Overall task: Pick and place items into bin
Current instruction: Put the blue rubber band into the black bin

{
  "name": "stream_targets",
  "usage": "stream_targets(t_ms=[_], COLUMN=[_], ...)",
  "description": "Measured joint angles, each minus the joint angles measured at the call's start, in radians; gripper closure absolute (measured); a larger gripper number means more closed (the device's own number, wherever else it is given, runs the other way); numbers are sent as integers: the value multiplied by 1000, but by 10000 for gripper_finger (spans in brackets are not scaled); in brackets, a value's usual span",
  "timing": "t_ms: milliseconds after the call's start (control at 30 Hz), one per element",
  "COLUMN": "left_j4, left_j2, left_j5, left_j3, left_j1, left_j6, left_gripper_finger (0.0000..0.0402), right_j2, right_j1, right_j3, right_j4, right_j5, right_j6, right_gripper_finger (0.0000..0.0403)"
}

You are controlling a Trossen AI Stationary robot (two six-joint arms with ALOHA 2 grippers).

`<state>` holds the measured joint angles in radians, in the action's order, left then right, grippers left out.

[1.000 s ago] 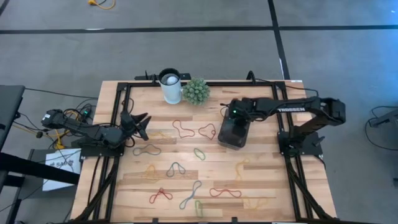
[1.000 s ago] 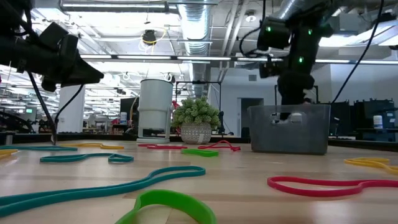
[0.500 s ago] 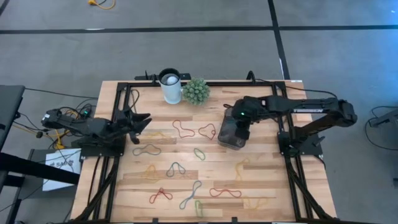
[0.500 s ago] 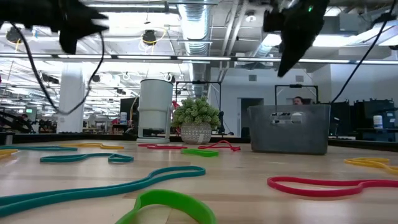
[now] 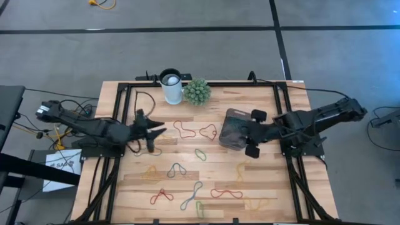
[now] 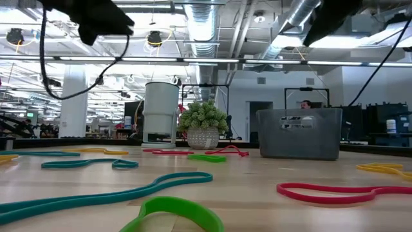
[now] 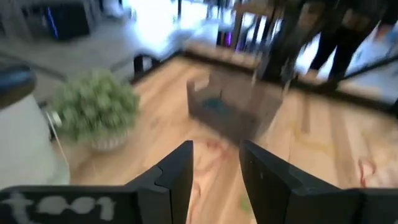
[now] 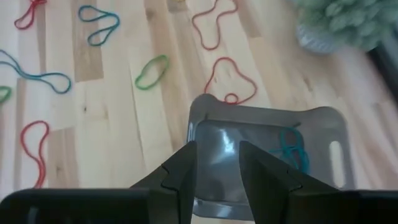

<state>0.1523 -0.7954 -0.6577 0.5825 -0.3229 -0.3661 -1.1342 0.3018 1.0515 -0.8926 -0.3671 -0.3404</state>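
The right gripper (image 5: 254, 133) has drawn back off the bin (image 5: 234, 128); the left gripper (image 5: 154, 131) swung inward.

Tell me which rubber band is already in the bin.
The teal band, bunched at one end inside the bin. Every other band, such as the red loop just outside the bin's wall, lies on the table.

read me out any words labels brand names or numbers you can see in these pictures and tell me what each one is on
White lettering on the dark housing of the left gripper: blurred, cannot be read.
Dark print on the white paper sheet on the floor beside the wooden table: too small to read.
Translucent grey plastic bin, white cylindrical cup: no text visible.
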Motion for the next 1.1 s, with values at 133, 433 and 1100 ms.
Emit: stream_targets(t_ms=[133, 433, 1100], left_j4=[130, 592, 753], left_j2=[-147, -337, -179], left_j5=[27, 71, 296], left_j3=[109, 356, 226], left_j1=[0, 0, -16], left_j6=[-78, -111, -356], left_gripper_finger=[281, 281, 281], right_j2=[76, 334, 545], right_j1=[45, 13, -62], right_j3=[0, -102, -761], right_j4=[-48, 8, 584], right_j5=[-88, -291, -259], right_j6=[-12, -104, -150], right_gripper_finger=[291, 291, 291])
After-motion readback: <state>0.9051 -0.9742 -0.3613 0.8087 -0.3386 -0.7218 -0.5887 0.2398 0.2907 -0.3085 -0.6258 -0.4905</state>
